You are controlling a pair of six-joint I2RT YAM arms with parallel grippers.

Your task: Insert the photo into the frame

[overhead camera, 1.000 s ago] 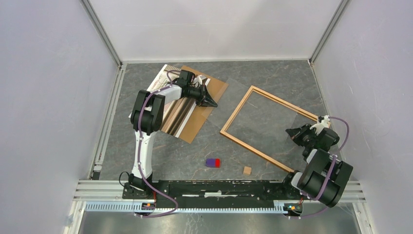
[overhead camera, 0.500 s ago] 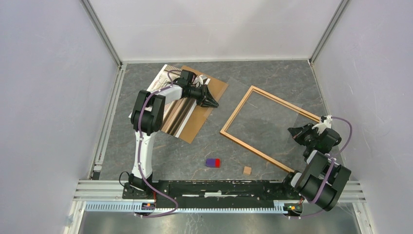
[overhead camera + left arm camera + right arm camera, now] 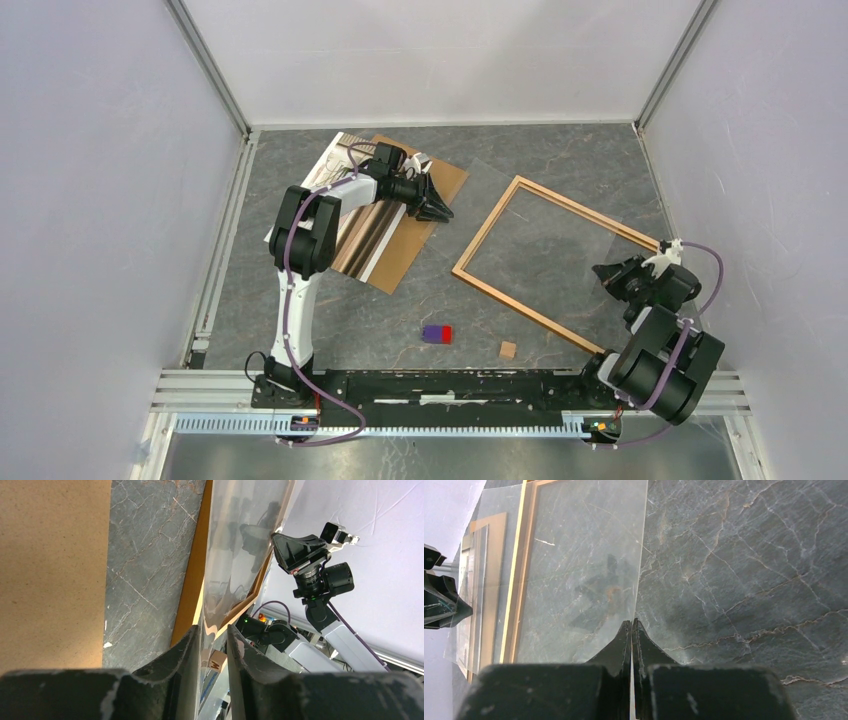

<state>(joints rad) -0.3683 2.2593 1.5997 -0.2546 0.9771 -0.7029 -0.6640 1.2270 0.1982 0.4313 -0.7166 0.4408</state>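
The photo (image 3: 358,238) lies at the far left on a brown backing board (image 3: 447,176), partly under my left arm. The light wood frame (image 3: 486,224) lies flat right of centre. A clear sheet (image 3: 545,235) lies over it. My left gripper (image 3: 445,210) is at the sheet's left edge. In the left wrist view its fingers stand slightly apart (image 3: 212,630), with the sheet's edge (image 3: 235,545) between them, against the left finger. My right gripper (image 3: 603,272) is shut on the sheet's right edge, as the right wrist view (image 3: 631,622) shows, with the frame (image 3: 521,570) beyond.
A purple-and-red block (image 3: 437,333) and a small wooden cube (image 3: 508,349) lie on the stone floor in front of the frame. White walls close in on the left, back and right. The arms' base rail runs along the near edge.
My left gripper has shifted slightly to the right at the sheet's edge. My right gripper has drawn back a little to the right with the sheet.
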